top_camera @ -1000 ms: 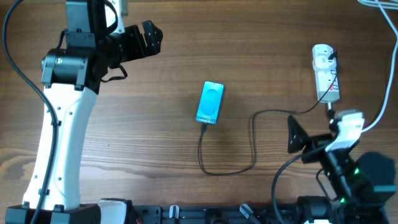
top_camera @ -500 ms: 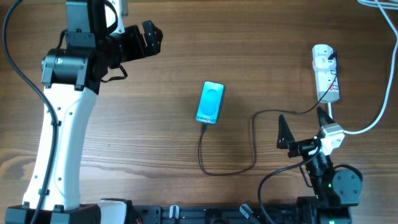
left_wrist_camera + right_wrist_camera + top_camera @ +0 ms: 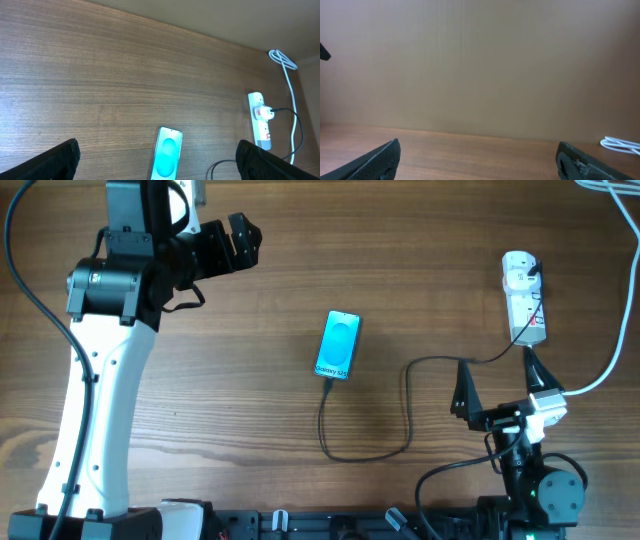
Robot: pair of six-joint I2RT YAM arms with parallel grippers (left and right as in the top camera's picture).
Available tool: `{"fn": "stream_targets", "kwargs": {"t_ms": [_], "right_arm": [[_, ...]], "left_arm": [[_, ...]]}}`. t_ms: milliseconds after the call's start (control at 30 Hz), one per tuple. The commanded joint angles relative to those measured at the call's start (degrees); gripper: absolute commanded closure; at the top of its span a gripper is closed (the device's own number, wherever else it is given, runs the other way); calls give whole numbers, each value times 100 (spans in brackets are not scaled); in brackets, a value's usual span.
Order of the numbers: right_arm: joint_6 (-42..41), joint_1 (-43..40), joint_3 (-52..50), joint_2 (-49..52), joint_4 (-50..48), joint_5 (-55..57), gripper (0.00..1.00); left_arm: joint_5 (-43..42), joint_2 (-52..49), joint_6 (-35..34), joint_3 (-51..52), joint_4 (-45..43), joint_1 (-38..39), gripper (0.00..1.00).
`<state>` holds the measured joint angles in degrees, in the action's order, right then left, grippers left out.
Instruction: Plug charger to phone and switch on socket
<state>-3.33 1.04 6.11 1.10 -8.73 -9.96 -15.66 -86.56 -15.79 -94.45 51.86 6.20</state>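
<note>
Both spread and empty, the left end effector (image 3: pixel 243 242) and right end effector (image 3: pixel 498 388) hang idle; the charger (image 3: pixel 407 405) seems joined to the centre phone (image 3: pixel 338 345), so the upper-right socket (image 3: pixel 522 295) needs switching next.

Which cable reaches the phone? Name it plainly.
The thin black charger cable: it loops across the table to the phone's lower edge. The thick white cable runs along the right side, away from the phone.

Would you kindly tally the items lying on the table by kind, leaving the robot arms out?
Phone: 1
Power strip: 1
Black charger cable: 1
White lead: 1
Total: 4
</note>
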Motion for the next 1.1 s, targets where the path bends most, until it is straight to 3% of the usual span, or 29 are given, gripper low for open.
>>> {"fn": "stream_targets", "kwargs": {"t_ms": [0, 167, 233, 267, 967, 1067], "right_arm": [[42, 28, -103, -92, -70, 155, 0], [-118, 39, -581, -92, -334, 98, 0], [-116, 39, -581, -92, 138, 101, 0], [-125, 39, -581, -92, 868, 101, 0], [-129, 39, -579, -90, 813, 101, 0], [-129, 39, -579, -90, 813, 101, 0]], "left_arm": [[55, 31, 33, -7, -13, -33, 0], [55, 31, 31, -7, -13, -33, 0], [55, 31, 33, -7, -13, -33, 0], [55, 31, 33, -7, -13, -33, 0], [55, 31, 33, -7, 96, -33, 0], [1001, 122, 205, -7, 267, -33, 0]]}}
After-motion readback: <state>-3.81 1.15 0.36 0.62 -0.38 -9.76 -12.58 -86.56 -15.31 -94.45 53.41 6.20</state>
